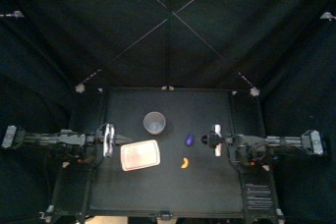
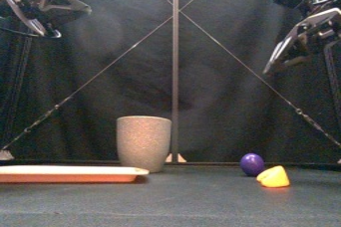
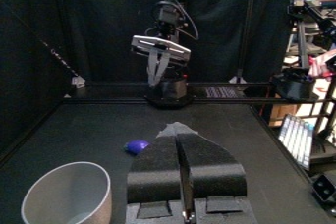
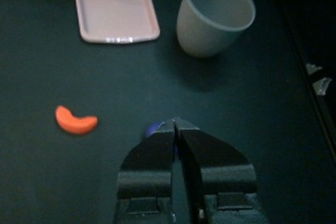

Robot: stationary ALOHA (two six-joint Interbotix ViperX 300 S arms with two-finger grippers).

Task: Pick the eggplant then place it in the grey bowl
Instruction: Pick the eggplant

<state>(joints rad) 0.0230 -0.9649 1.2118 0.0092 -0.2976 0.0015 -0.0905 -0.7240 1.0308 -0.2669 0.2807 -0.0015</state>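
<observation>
Eggplant [image 2: 252, 163] on black table [image 2: 147, 207] near grey bowl [image 2: 144, 143], black curtain [image 2: 107, 52] behind. Left claw [image 3: 179, 132], right claw [image 4: 176, 126] pressed together.

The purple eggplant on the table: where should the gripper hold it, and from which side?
Probably across its rounded middle, from above: the eggplant is small, lies free on the table, and the right gripper, jaws shut now, is nearest.

Both arms are black, built of blocky jointed segments: the left arm [image 1: 59, 140] and the right arm [image 1: 278, 145]. The left gripper [image 3: 180, 135] and right gripper [image 4: 176, 127] each have two broad black jaws tapering to narrow tips. A silver cross-plate [image 3: 163, 43] tops the right gripper.
</observation>
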